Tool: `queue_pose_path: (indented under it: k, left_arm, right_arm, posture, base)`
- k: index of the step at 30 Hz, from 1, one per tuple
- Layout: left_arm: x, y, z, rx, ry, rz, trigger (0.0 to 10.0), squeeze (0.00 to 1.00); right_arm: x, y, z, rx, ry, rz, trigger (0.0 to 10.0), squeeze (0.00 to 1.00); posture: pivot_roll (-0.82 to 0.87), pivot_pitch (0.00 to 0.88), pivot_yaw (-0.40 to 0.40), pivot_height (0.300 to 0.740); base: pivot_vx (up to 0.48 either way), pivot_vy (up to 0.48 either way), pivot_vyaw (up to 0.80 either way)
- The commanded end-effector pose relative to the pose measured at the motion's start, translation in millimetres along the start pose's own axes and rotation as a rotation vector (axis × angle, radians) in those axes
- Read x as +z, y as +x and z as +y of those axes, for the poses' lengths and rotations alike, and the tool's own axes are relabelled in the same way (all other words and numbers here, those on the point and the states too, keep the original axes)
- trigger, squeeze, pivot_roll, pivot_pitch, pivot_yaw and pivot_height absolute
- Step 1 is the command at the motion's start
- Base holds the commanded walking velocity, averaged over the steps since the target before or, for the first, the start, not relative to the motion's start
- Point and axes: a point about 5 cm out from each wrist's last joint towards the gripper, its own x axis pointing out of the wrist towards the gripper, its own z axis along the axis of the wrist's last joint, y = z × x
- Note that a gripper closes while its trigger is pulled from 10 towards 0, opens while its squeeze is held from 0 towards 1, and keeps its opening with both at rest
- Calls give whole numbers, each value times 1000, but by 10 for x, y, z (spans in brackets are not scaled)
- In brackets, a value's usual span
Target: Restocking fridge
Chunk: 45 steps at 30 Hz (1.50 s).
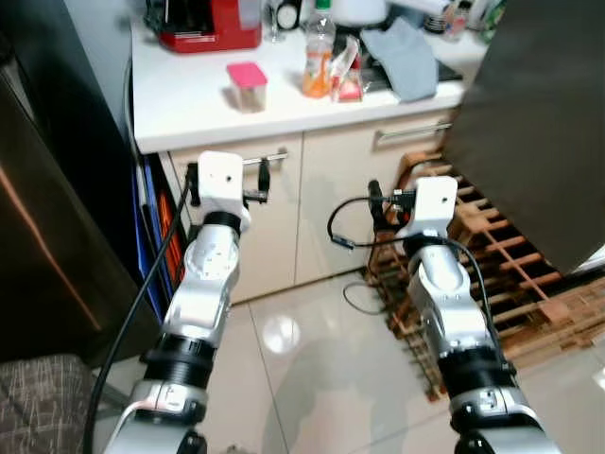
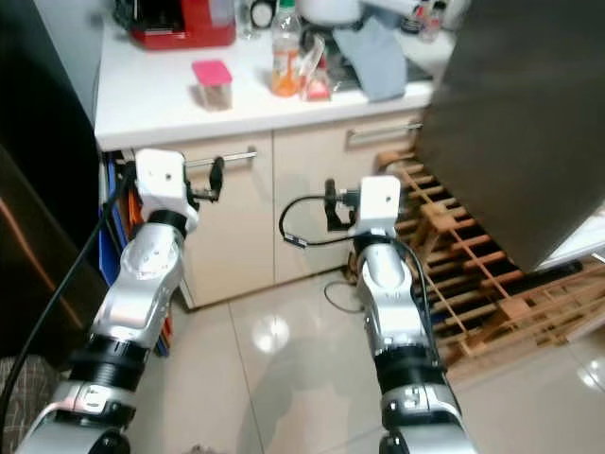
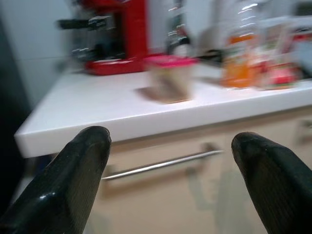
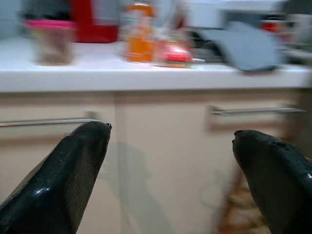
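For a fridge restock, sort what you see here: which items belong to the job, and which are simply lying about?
Belongs to the job:
pink-lidded container
orange drink bottle
packaged food
left tool, open
right tool, open

Lying about:
red coffee machine
grey cloth
wooden rack

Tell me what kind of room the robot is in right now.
Most likely a home kitchen: a white countertop over cream cabinets, with a red coffee machine and an orange drink bottle on top.

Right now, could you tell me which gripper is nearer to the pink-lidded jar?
Left. The left gripper is just below the pink-lidded jar, before the cabinet front; the right gripper is farther off to the jar's right.
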Motion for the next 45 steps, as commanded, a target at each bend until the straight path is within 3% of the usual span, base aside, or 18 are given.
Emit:
queue_pose_path:
  k: [1,10,14,20,22,24,28,31,41,43,45]
  left_arm:
    - [49,12,-30,-4,-7,-16,10000,0]
    - [74,17,-43,0,-21,-28,10000,0]
    - [124,14,-44,-1,22,-52,10000,0]
    - [103,-90,18,-10,38,-10,10000,0]
    - [70,-163,77,-12,44,9,10000,0]
    - [71,-161,74,-13,43,6,10000,0]
    - [111,-136,43,-19,29,-10,10000,0]
    - [227,-127,-24,-69,61,-77,10000,0]
    - [351,-116,-33,-59,36,-129,10000,0]
    - [370,-117,-27,-55,39,-138,10000,0]
    - [375,-119,-23,-53,40,-140,10000,0]
  right_arm:
    - [20,1,-36,-5,-9,-7,10000,0]
    - [25,10,-46,-3,-20,-7,10000,0]
    - [55,15,-63,-17,-6,-19,10000,0]
    - [165,12,-104,-20,-20,-61,10000,0]
    - [162,-7,-214,-60,-10,-57,10000,0]
    - [161,-11,-222,-64,-11,-57,10000,0]
    - [173,-25,-220,-71,-15,-64,10000,0]
    - [225,-20,-172,-62,-29,-91,10000,0]
    - [377,21,-158,-56,-38,-149,10000,0]
    - [424,62,-180,-81,44,-143,10000,0]
    - [518,86,-163,-66,22,-178,10000,0]
  posture:
    - [-45,0,-10,740]
    - [-46,0,-14,740]
    - [-44,0,-13,740]
    - [-49,0,-9,740]
    - [-43,0,-14,740]
    - [-40,0,-16,740]
    - [-40,0,-17,740]
    - [-42,0,-15,740]
    - [-47,0,-12,740]
    - [-43,0,-12,740]
    - [-43,0,-12,740]
  base:
    - [480,0,688]
    - [480,0,672]
    - [68,0,313]
    - [0,0,0]
    - [0,0,0]
    - [0,0,0]
    - [0,0,0]
    - [87,0,0]
    - [469,0,0]
    - [480,0,0]
    - [480,0,0]
